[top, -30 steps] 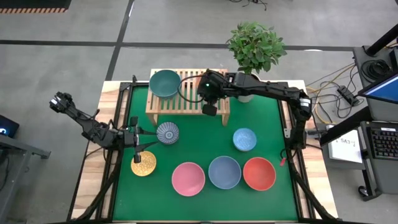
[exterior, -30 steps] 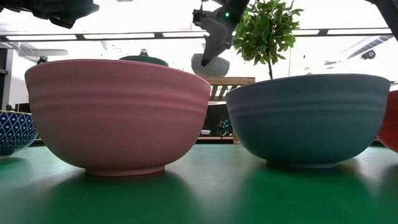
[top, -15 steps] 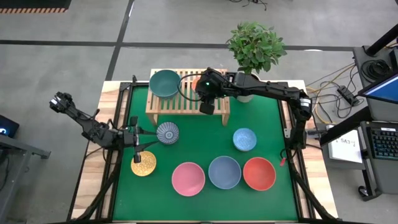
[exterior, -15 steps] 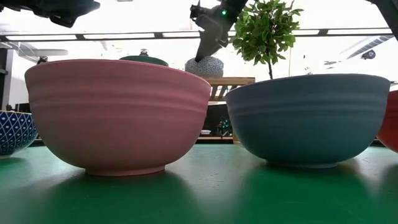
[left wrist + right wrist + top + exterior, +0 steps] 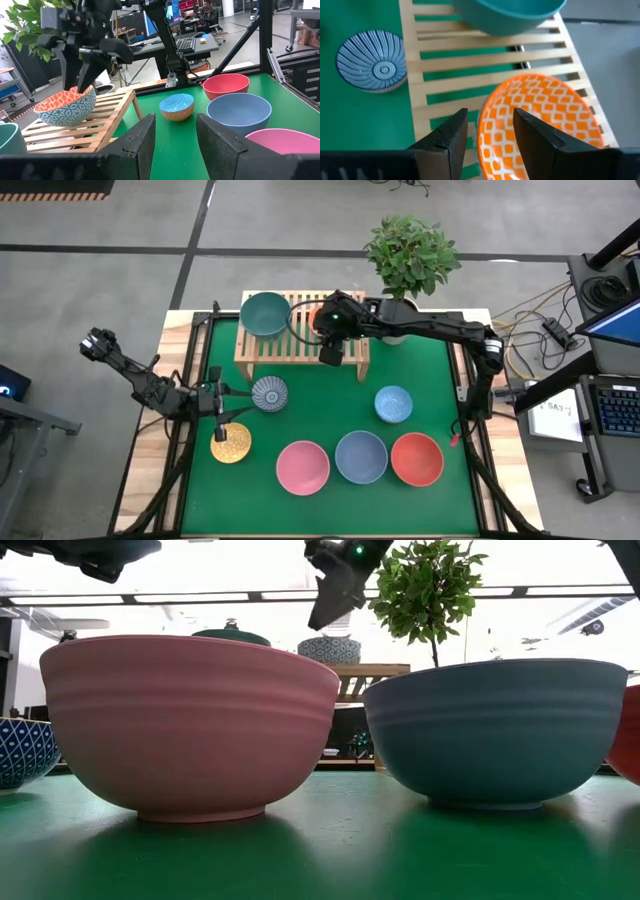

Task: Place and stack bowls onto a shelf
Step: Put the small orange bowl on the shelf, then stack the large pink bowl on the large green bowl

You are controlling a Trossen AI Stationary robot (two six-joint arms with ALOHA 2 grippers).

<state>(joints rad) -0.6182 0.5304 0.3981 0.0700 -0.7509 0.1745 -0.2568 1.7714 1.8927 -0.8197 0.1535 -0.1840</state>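
Right claw (image 5: 487,135): released, fingers apart astride the rim of the orange bowl (image 5: 540,120), which sits on the shelf (image 5: 450,60); teal bowl (image 5: 510,12) just beyond on the same slats.

Left claw (image 5: 175,140): parted, gripping nothing, high over the green mat (blue-white bowl (image 5: 269,393) beside it, yellow bowl (image 5: 231,443) near).

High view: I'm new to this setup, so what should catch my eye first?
The right tool hangs open above the orange bowl on the wooden shelf, beside the teal bowl. Pink, blue-grey and red bowls line the green mat's near edge.
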